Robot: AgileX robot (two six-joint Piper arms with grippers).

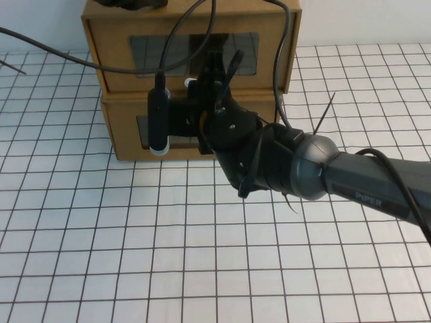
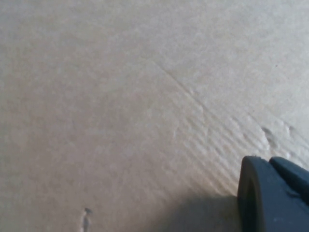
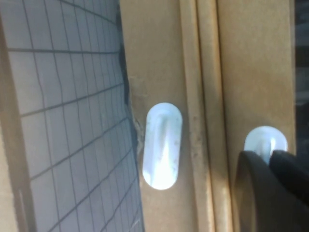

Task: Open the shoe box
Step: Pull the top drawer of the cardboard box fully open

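Two brown cardboard shoe boxes are stacked at the back of the table, the upper box on the lower box, each with a window in its front. My right gripper is against the fronts, at the seam between them. Close up, two white handles show on either side of that seam. My right gripper is shut on one white handle; the other handle is free. My left gripper lies on top of the upper box, its fingers together against bare cardboard.
The white gridded table spreads out in front of the boxes. Black cables hang across the upper box's front. The right arm reaches in from the right.
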